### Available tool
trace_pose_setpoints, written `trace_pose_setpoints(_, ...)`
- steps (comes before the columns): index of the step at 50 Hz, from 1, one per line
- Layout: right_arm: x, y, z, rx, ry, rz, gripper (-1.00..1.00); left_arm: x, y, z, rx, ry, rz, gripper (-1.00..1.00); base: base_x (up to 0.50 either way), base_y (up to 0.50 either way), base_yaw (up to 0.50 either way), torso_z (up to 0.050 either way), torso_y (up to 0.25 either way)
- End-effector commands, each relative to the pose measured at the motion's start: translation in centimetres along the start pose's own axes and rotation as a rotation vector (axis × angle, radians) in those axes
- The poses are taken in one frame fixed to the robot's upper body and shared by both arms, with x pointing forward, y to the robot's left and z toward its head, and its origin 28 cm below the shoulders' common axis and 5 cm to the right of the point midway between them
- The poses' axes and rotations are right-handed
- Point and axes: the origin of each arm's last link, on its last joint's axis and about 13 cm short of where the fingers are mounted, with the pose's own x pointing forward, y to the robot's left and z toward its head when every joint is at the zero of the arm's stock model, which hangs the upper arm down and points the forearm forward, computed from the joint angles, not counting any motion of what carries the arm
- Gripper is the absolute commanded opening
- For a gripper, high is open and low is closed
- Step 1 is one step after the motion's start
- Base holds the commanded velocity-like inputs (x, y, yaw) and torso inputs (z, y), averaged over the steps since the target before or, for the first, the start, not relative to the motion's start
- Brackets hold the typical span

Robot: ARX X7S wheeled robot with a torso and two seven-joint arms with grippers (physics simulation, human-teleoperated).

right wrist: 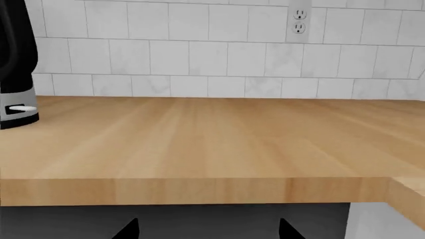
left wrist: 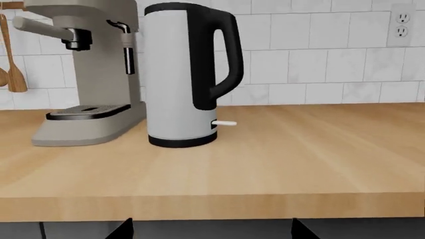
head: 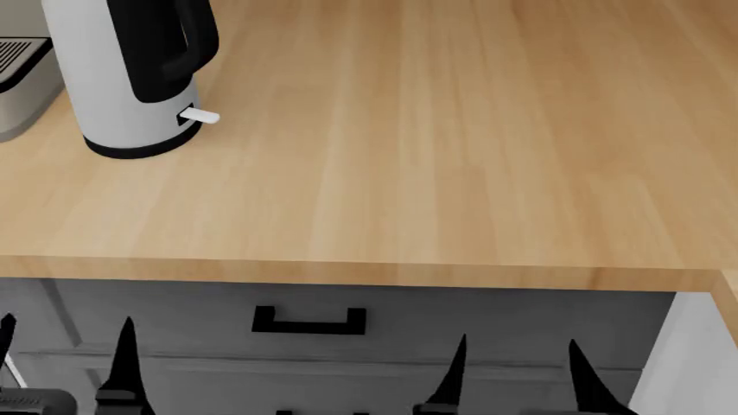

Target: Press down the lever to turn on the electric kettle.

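Coffee machine [left wrist: 89, 74]: stands at the far left of the tabletop [head: 461, 156], just beside the kettle; not part of the task.

Kettle [left wrist: 179, 74]: upright at the left rear of the tabletop, handle turned to the robot's right. The lever [left wrist: 224, 123] projects level from the base below the handle, appears up, and nothing touches it.

Left pincer [head: 64, 363]: below the tabletop's front edge, before the drawer [head: 309, 321], well apart from the kettle. Its two tips stand apart and hold nothing.

Right pincer [head: 513, 372]: at the same low level, further right; tips likewise apart, empty.

Wall outlet [right wrist: 300, 20]: on the tiles to the right, no cord seen.

Step in hand, by judgement: the approach has not begun. The left arm is the nearer. The next move calls for raising it above the edge, reaching over to the lever, setting a tip on its top and pushing straight down without shoving the kettle.
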Motion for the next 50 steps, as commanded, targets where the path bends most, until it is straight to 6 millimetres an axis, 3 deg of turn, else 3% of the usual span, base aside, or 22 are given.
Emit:
trace_pose_setpoints(1,1.7,-1.3,6.5,0.036,-0.085,-0.013,1.0,1.0,1.3,7.5,0.04,-0.112,0.001,1.0,0.0,0.0,0.0,0.0,0.0)
trace_pose_setpoints(7,3.6,-1.7,9.2,0.01,-0.111,-0.016,1.0,2.9,2.0,9.9,0.001,-0.104,-0.003,1.0,0.0,0.0,0.0,0.0,0.0)
trace_pose_setpoints(23,3.8,-0.9,9.5,0.03,-0.106,0.032,1.0,2.0,2.5,10.1,-0.023,-0.133,0.007,1.0,0.0,0.5,0.0,0.0,0.0)
trace_pose_setpoints(29,3.8,-0.4,8.4,0.019,-0.103,0.074,1.0,2.4,2.5,9.1,-0.033,-0.114,-0.007,1.0,0.02,0.17,0.33,0.0,0.0)
trace_pose_setpoints(30,3.6,-0.8,8.0,0.031,-0.1,0.041,1.0,2.4,1.8,8.8,-0.043,-0.107,-0.05,1.0,0.0,0.0,0.0,0.0,0.0)
trace_pose_setpoints(42,3.5,-0.8,7.4,0.036,-0.08,0.056,1.0,2.3,1.5,8.9,-0.039,-0.112,-0.064,1.0,0.01,0.45,0.0,0.0,0.0)
trace_pose_setpoints(50,3.6,-0.9,7.0,0.063,-0.076,0.066,1.0,2.4,1.5,8.7,-0.042,-0.111,-0.067,1.0,0.38,0.28,0.0,0.0,0.0)
